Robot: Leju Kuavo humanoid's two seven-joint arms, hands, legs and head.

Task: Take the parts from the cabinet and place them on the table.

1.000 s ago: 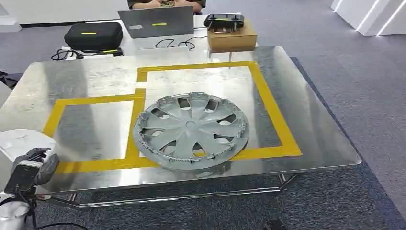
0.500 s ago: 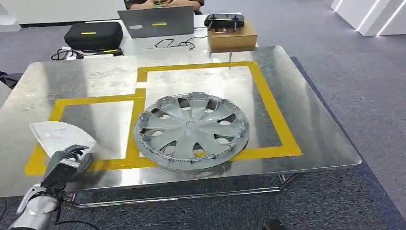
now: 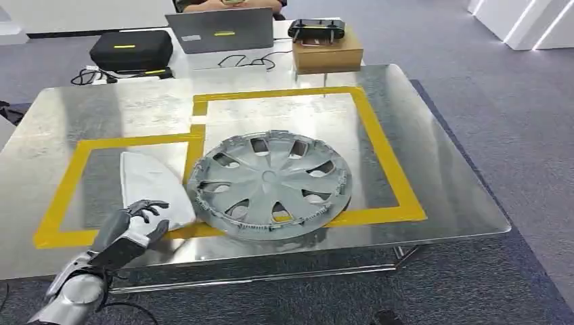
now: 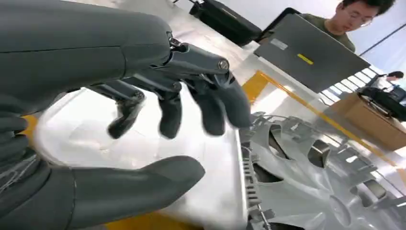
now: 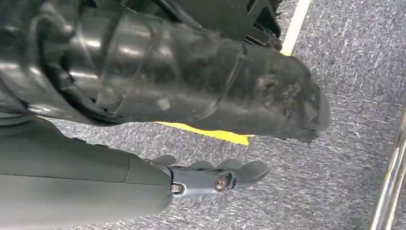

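Observation:
A white curved panel (image 3: 152,183) lies flat on the metal table (image 3: 433,135), inside the left yellow-taped box, its edge against a grey hubcap (image 3: 271,183). The hubcap rests in the larger taped box. My left hand (image 3: 132,227) hovers at the panel's near end with fingers spread, holding nothing. In the left wrist view the fingers (image 4: 210,105) arch above the white panel (image 4: 143,148), the thumb lies low beside it, and the hubcap (image 4: 311,167) sits just beyond. My right hand (image 5: 210,179) hangs over grey carpet with fingers straight and nothing in them.
Beyond the table stand a black case (image 3: 132,49), a laptop (image 3: 220,30) with a person (image 3: 227,4) behind it, and a cardboard box (image 3: 327,53) carrying a black controller (image 3: 316,29). Yellow tape (image 3: 379,142) marks the boxes. Grey carpet surrounds the table.
My left hand carried the white panel from the table's front left corner rightward to beside the hubcap. The panel now lies on the table and the fingers have spread off it.

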